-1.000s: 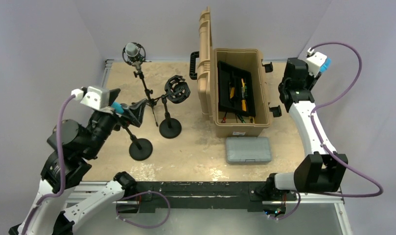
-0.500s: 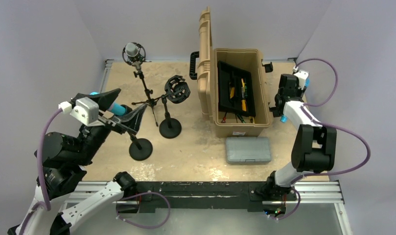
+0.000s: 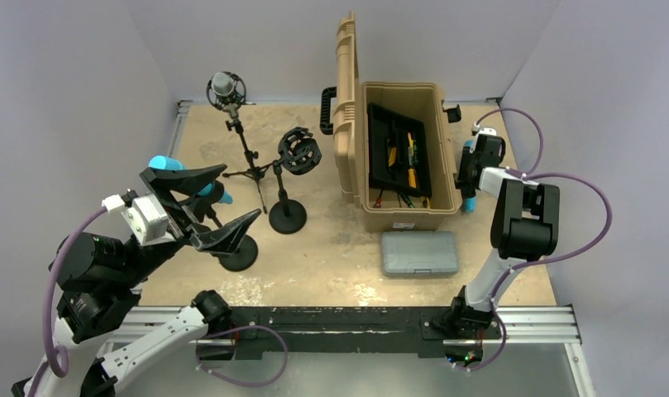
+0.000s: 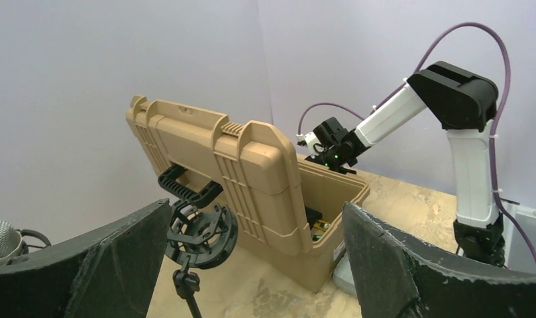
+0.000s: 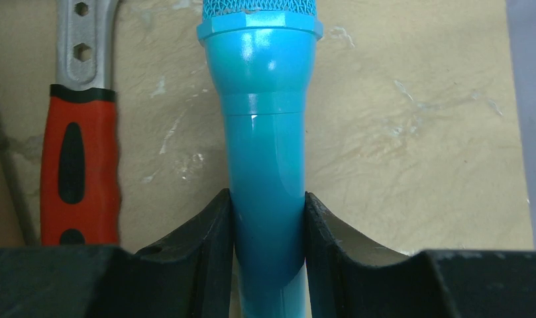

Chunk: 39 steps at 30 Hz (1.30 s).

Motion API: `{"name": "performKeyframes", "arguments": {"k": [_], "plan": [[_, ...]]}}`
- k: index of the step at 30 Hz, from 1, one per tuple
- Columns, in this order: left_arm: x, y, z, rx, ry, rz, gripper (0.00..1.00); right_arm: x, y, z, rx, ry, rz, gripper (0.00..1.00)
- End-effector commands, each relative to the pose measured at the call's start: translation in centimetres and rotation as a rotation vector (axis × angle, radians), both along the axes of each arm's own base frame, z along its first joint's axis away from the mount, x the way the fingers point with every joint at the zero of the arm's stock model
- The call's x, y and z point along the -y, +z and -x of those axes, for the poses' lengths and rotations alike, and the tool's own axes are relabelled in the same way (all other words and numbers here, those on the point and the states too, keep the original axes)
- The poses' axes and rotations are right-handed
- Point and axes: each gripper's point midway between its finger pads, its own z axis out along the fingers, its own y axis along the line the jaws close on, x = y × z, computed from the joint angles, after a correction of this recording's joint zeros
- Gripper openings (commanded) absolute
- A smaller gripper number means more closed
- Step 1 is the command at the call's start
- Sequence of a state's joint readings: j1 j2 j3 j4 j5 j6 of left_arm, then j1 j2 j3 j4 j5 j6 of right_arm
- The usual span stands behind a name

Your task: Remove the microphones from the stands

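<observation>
A blue microphone (image 3: 160,162) lies tilted in the clip of a black round-base stand (image 3: 237,252) at the left. My left gripper (image 3: 241,191) is open wide and empty; its upper finger crosses in front of that microphone's middle. In the left wrist view the left gripper (image 4: 257,209) frames an empty black shock mount (image 4: 199,228). My right gripper (image 5: 268,199) is shut on a second blue microphone (image 5: 262,119), held low over the table beside the tan case; it also shows in the top view (image 3: 467,201). A grey microphone (image 3: 225,85) sits in a shock mount on a tripod stand at the back.
An open tan tool case (image 3: 405,157) with tools stands at centre right, a grey box (image 3: 419,252) in front of it. An empty shock mount stand (image 3: 288,217) stands mid-table. A red-handled wrench (image 5: 76,152) lies on the table left of the right gripper.
My left gripper stayed wide open and moved toward the near side. My right arm swung down from high at the right to the table beside the case, the blue microphone in it.
</observation>
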State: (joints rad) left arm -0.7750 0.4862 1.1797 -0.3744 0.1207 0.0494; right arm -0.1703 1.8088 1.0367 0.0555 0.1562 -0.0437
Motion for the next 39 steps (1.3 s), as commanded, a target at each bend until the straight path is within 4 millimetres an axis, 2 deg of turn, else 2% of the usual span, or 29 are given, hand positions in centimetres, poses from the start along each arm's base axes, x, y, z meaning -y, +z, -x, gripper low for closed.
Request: {"name": "performKeyframes", "arguments": {"k": [1, 4, 7, 11, 15, 19, 25, 30, 37, 39], "plan": [[1.1, 0.6, 1.0, 0.064, -0.078, -0.017, 0.97, -2.4, 1.1, -1.9, 0.055, 0.154, -0.076, 0.04], [1.4, 0.5, 1.3, 0.069, -0.102, -0.025, 0.97, -3.0, 0.1, -1.7, 0.033, 0.172, -0.105, 0.08], [1.3, 0.5, 1.3, 0.072, -0.094, -0.026, 0.97, -3.1, -0.7, -1.4, 0.010, 0.166, -0.124, 0.17], [1.2, 0.5, 1.1, 0.072, -0.083, -0.025, 0.97, -3.3, -0.8, -1.1, 0.007, 0.154, -0.139, 0.31], [1.1, 0.5, 1.1, 0.070, -0.077, -0.024, 0.97, -3.0, -0.9, -0.9, -0.001, 0.130, -0.137, 0.38], [1.0, 0.5, 1.1, 0.074, -0.077, -0.024, 0.97, -2.7, -0.9, -0.6, -0.006, 0.100, -0.135, 0.45], [1.0, 0.4, 1.1, 0.072, -0.077, -0.027, 0.97, -2.8, -0.8, -0.5, -0.006, 0.096, -0.139, 0.46], [1.0, 0.4, 1.0, 0.070, -0.073, -0.026, 0.97, -2.3, 0.8, -0.7, 0.021, 0.074, -0.118, 0.49], [1.2, 0.2, 1.0, 0.066, -0.077, -0.032, 0.97, -1.3, 5.8, -1.5, 0.128, 0.032, -0.072, 0.56], [1.3, 0.2, 0.9, 0.065, -0.078, -0.034, 0.97, -0.7, 6.4, -1.0, 0.117, -0.015, -0.065, 0.58]]}}
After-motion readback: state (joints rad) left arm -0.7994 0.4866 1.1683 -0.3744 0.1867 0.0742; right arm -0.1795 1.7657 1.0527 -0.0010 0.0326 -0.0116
